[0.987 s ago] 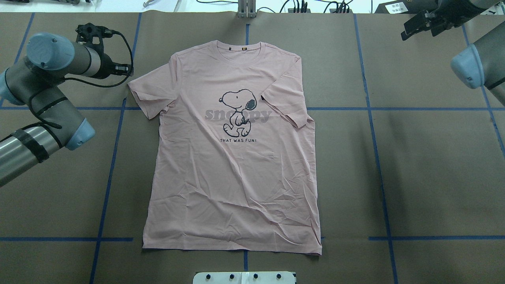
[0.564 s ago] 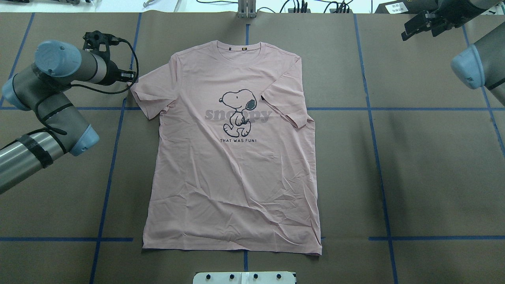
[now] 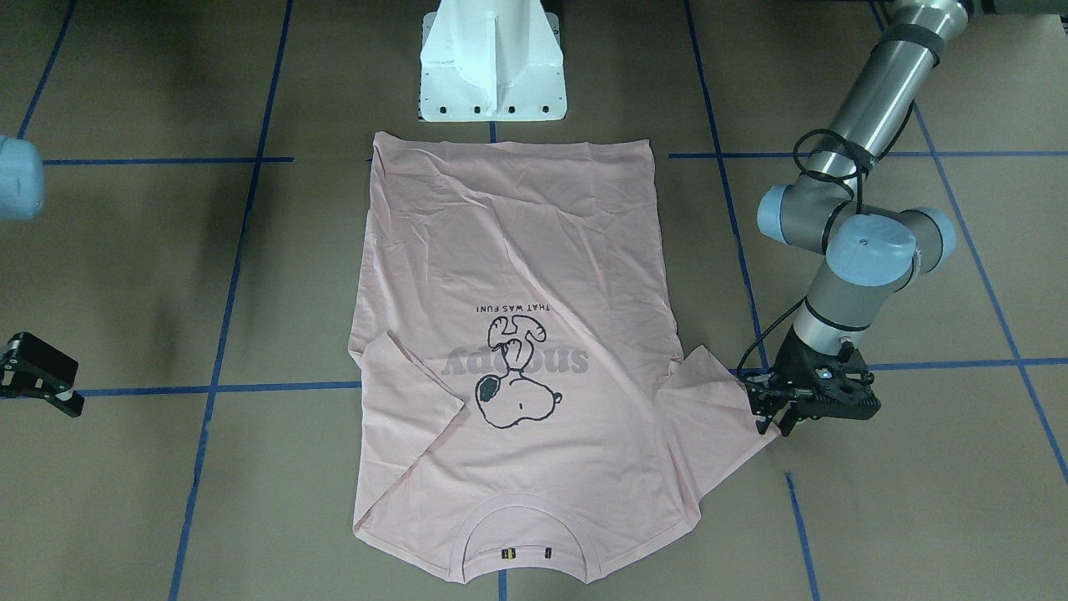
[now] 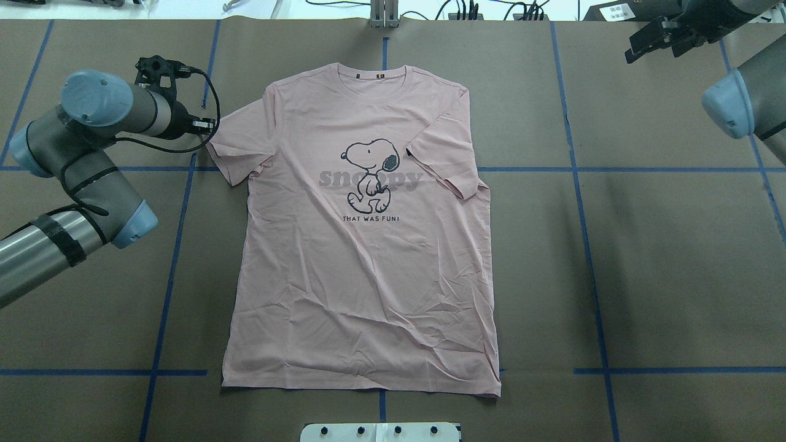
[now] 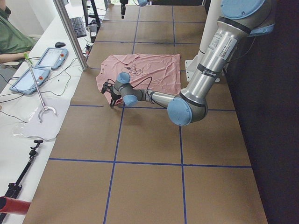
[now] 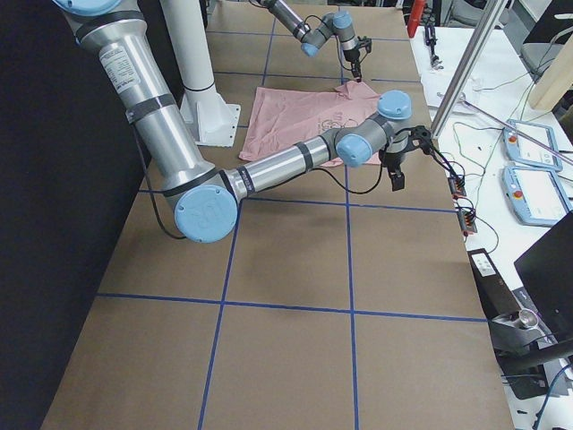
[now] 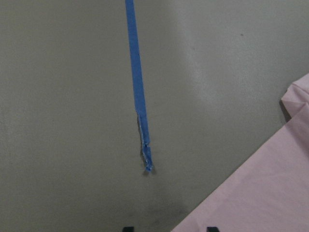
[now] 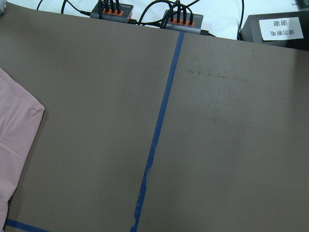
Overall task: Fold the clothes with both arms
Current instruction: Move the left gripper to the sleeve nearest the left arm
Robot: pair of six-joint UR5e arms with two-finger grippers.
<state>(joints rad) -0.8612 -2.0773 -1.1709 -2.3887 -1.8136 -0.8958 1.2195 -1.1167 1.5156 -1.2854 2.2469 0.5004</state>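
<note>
The pale pink T-shirt lies flat on the brown table, cartoon dog print up, collar at the far edge. The sleeve on the overhead view's right is folded in over the body. The other sleeve lies spread out. My left gripper is low at that sleeve's outer edge. It is open, and in the left wrist view the cloth's edge lies between its fingertips. My right gripper hangs off the shirt at the far right corner and looks open and empty.
The white pedestal base stands at the shirt's hem. Blue tape lines cross the table. Cables and hubs lie along the far edge. A side desk with pendants and a seated person stands beyond it.
My left arm has moved right, bringing its gripper from beside the spread sleeve up to the sleeve's outer edge. The right arm and the shirt have not moved.
</note>
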